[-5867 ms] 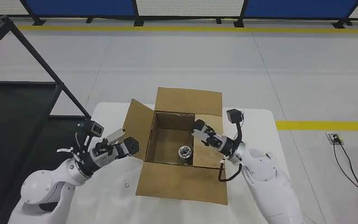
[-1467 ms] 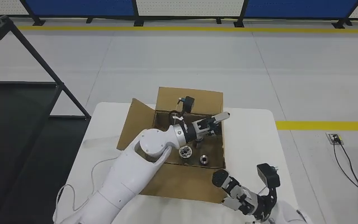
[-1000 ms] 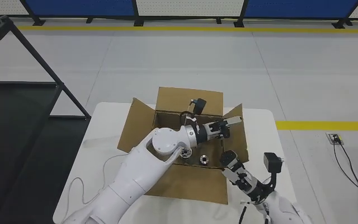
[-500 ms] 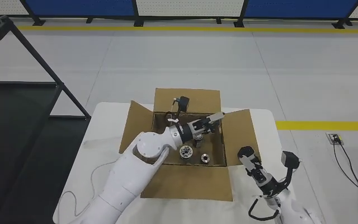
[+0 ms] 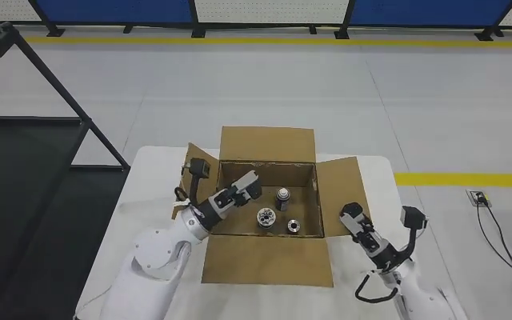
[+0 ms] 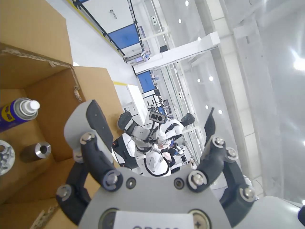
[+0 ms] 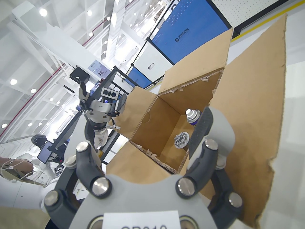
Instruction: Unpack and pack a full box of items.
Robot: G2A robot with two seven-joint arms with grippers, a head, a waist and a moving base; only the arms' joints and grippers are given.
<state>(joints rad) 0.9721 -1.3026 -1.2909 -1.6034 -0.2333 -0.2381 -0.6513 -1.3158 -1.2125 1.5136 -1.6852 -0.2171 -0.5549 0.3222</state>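
Observation:
An open cardboard box point(image 5: 268, 145) stands mid-table with all flaps folded out. Inside stand a blue spray can point(image 5: 282, 197) with a white cap, a metal flange point(image 5: 265, 217) and a short steel cylinder point(image 5: 294, 226). My left gripper point(image 5: 245, 189) hovers at the box's left wall, open and holding nothing. In the left wrist view the can point(image 6: 19, 114), cylinder point(image 6: 35, 151) and flange point(image 6: 4, 157) show left of the left gripper. My right gripper point(image 5: 351, 217) is open over the right flap's near corner. Past the right gripper point(image 7: 143, 134), the can point(image 7: 192, 116) and flange point(image 7: 181, 140) show.
The white table point(image 5: 156, 180) has bare surface to the left and right of the box. The front flap point(image 5: 268, 260) lies flat toward me, and the right flap point(image 5: 342, 188) spreads outward. A black metal frame point(image 5: 48, 88) stands off the table's left side.
My left arm has pulled back from deep over the box's right side to its left wall. The right flap has swung outward, the right gripper now beside it. The can now stands uncovered.

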